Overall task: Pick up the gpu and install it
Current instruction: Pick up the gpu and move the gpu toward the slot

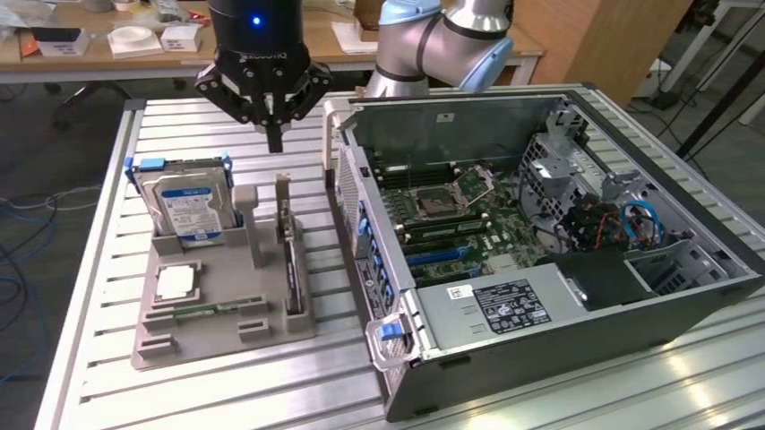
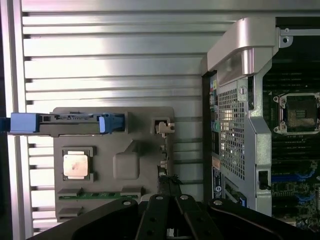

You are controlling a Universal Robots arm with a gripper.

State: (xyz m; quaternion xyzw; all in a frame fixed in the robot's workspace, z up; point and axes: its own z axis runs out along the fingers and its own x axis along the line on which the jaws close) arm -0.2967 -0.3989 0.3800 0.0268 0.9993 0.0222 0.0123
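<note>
Beige-bracketed gpu [image 1: 289,255] stands on edge in the grey holder [image 1: 215,315], clenched empty claw [image 1: 275,143] above it.

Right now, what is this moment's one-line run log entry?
tool: shut, empty, above gpu | gpu: upright in gray holder | computer case: open

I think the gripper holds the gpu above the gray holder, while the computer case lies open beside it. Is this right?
Not quite. In the exterior view the gripper hangs empty above the gray holder; the gpu stands on edge in the holder. The computer case does lie open beside it.
</note>
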